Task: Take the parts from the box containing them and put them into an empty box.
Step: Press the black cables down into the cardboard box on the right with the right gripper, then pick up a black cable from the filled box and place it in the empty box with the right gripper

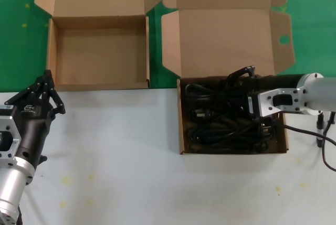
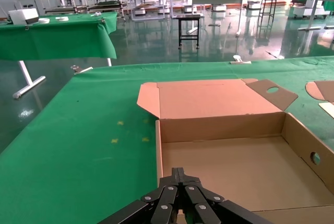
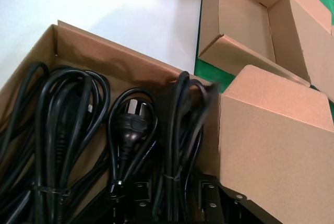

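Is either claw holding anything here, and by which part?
Left claw: nothing, shut beside the empty brown cardboard box. Right claw, among black coiled power cords: cannot tell.

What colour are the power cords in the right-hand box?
Black power cords, seen best in the right wrist view.

In the head view your right gripper (image 1: 239, 78) is buried among the power cords (image 1: 220, 125) inside the cord box (image 1: 181, 130), so you can't tell how its fingers stand, and the arm hides the cords beneath it. The right wrist view cuts the cords off at its edges. Your left gripper (image 2: 180, 203) overlaps the empty box's (image 2: 229, 172) near left corner.
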Robot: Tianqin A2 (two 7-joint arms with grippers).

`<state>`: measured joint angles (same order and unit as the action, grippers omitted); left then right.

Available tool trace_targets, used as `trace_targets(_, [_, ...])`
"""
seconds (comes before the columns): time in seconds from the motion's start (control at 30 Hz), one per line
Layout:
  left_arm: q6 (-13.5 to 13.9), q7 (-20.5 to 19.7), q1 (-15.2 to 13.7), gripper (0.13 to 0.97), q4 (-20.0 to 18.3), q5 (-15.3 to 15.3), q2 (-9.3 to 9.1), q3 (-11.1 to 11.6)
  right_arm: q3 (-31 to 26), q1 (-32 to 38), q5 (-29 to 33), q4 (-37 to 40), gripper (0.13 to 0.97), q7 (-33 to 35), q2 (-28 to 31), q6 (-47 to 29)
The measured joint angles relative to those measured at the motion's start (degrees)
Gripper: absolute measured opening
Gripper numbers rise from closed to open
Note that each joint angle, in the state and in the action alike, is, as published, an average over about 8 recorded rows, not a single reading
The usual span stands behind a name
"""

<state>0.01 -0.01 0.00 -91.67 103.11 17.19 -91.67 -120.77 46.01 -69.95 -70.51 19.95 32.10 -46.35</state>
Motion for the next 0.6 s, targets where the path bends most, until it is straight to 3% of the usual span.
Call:
trace_targets(0.3, [0.0, 0.0, 0.0, 0.144, 0.0, 0.0, 0.0, 0.0, -0.25, 0.72, 0.48, 1.28, 0.259, -0.06, -0.64, 0.33])
trace_targets(0.6, [0.0, 0.0, 0.0, 0.144, 0.0, 0.0, 0.0, 0.0, 0.58, 0.55, 0.72, -2.49, 0.234, -2.96, 1.19, -0.96])
